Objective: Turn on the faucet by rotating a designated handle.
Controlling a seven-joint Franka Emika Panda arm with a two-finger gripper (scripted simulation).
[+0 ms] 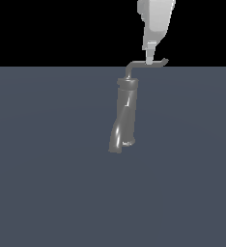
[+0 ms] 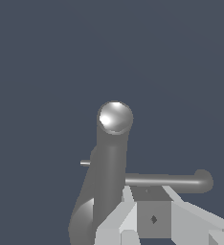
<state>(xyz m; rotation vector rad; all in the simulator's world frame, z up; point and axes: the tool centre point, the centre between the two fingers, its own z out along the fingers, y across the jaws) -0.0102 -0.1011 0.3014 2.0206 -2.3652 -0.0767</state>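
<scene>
The jaws (image 1: 149,60) come down from above onto the handle (image 1: 146,64), meeting the rod near its middle; whether they pinch it or are spread, I cannot tell. The handle lies level on top of the faucet (image 1: 124,116). Its long axis runs toward the exterior view's right, ending in a small upturned tip. The faucet stands upright on the grey worktop (image 1: 47,183), slightly twisted, wider at its base.

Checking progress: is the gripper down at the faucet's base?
No, the gripper is at the handle atop the faucet, far above its base.
</scene>
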